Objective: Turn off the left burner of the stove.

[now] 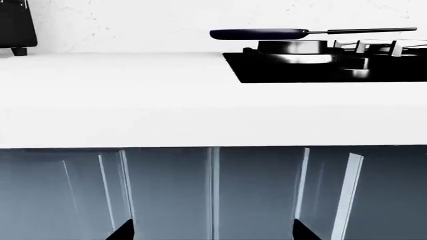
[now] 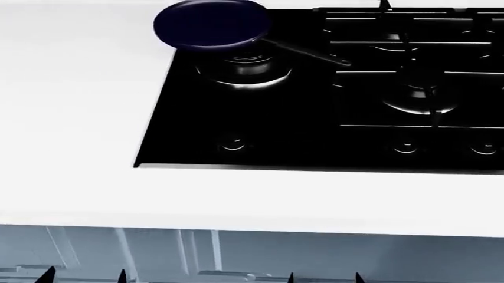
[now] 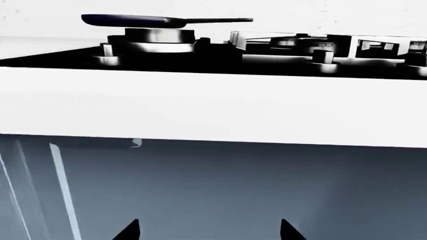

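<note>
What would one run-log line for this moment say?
left gripper: open, below counter | right gripper: open, below counter | pan: on left burner | knob: untouched

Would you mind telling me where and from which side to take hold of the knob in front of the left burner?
Grip the raised upright piece of the knob by its two sides, coming straight down from above. It is a small upright grip rising from a round base on the stove, directly in front of the left burner, with bare glass around it.

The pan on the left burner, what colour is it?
Dark navy blue pan, seen best in the head view.
</note>
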Available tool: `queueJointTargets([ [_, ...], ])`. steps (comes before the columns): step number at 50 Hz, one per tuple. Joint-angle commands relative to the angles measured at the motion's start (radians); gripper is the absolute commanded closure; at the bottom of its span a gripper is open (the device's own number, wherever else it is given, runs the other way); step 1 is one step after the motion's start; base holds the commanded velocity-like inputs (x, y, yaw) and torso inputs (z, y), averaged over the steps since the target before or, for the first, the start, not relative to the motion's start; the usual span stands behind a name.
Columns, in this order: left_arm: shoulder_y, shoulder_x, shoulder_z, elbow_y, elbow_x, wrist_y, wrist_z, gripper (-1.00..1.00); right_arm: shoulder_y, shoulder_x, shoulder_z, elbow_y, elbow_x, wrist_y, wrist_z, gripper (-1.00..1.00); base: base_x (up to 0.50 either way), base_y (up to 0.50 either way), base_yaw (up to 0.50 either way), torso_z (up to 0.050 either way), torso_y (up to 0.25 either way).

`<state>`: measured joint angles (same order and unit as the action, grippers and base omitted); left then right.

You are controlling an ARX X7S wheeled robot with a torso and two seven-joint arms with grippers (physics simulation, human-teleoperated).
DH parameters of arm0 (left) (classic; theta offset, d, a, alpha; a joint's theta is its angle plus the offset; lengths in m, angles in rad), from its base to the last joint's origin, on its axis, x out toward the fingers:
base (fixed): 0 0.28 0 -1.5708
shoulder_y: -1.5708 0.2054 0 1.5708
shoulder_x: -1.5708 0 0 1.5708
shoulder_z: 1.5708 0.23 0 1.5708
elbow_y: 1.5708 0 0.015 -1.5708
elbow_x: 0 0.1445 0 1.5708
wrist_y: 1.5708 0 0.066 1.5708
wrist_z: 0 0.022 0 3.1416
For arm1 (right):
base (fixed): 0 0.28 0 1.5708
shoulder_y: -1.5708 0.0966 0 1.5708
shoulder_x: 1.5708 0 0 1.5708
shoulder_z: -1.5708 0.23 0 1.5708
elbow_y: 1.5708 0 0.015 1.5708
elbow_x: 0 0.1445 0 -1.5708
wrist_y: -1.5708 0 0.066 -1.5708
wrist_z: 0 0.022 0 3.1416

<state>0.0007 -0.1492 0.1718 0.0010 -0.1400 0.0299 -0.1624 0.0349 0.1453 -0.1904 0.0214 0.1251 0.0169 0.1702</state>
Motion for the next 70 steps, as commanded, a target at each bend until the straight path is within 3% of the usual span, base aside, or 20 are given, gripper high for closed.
queueJointTargets([
  [1,-0.002,-0.006,0.009,0.001,-0.005,0.001,-0.008,-1.00,-0.003,0.007,-0.008,0.000,0.005,-0.008,0.008,-1.00,0.00,0.50,0.00,0.000,0.000],
  [19,-0.008,-0.016,0.021,0.005,-0.013,-0.005,-0.021,-1.00,0.005,0.015,-0.009,-0.005,0.020,0.004,0.029,-1.00,0.00,0.50,0.00,0.000,0.000],
  [42,-0.005,-0.027,0.034,0.003,-0.020,0.023,-0.032,-1.00,0.000,0.027,-0.012,-0.026,0.020,0.010,0.068,-1.00,0.00,0.01,0.00,0.000,0.000],
  [51,-0.008,-0.044,0.048,0.026,0.033,0.041,-0.056,-1.00,-0.023,0.049,0.003,-0.148,0.036,0.014,0.082,-1.00,0.00,0.00,0.00,0.000,0.000],
  [70,0.001,-0.111,0.031,0.358,0.048,-0.050,-0.093,-1.00,0.014,0.101,0.024,-0.409,0.022,0.121,0.144,-1.00,0.00,0.00,0.00,0.000,0.000],
])
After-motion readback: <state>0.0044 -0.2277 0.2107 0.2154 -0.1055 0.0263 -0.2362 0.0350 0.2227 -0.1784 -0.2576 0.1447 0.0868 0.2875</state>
